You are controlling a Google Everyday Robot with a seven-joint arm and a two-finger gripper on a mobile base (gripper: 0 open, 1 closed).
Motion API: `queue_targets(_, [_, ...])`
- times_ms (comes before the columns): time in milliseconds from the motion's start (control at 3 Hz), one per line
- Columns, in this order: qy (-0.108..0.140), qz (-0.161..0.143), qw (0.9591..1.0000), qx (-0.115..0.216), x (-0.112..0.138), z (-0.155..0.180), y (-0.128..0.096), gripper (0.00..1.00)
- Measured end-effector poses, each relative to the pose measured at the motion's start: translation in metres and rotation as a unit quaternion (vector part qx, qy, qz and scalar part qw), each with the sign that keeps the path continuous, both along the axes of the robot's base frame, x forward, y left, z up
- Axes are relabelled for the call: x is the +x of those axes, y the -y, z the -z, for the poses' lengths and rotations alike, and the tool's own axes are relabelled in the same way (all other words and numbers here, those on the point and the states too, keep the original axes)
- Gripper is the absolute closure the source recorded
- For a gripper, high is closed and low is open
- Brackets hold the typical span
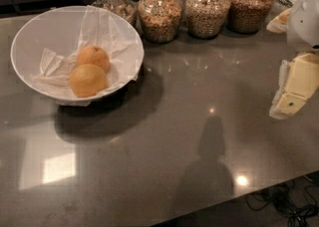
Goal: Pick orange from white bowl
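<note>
Dark grey countertop [164, 161] fills the view, with the white bowl [30, 37] near its far left corner and four glass jars [159, 9] lined along the far edge. Inside the bowl, on crumpled paper [107, 32], the orange [93, 56] sits toward the back, touching a yellower fruit [87, 80] in front of it. The gripper [286, 104] hangs at the right edge, well apart from the bowl; it is spread wide open. A good approach likely crosses the open middle of the counter, rises over the bowl's near rim, then descends from above onto the orange, clear of the paper folds and the neighbouring fruit. The jars crowd the far edge just beside the bowl, and the near edge drops off to cables [284, 206] at the right corner.
</note>
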State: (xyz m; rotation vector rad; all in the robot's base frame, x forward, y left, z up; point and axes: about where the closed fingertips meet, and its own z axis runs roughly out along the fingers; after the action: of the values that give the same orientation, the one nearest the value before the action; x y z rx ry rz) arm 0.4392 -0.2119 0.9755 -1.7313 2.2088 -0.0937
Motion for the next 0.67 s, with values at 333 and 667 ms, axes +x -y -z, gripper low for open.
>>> queue_targets(333, [0.017, -0.040, 0.9989, 0.019, 0.006, 0.004, -0.030, 0.00])
queue_targets(667, [0.048, -0.095, 0.9934, 0.043, 0.008, -0.003, -0.077, 0.00])
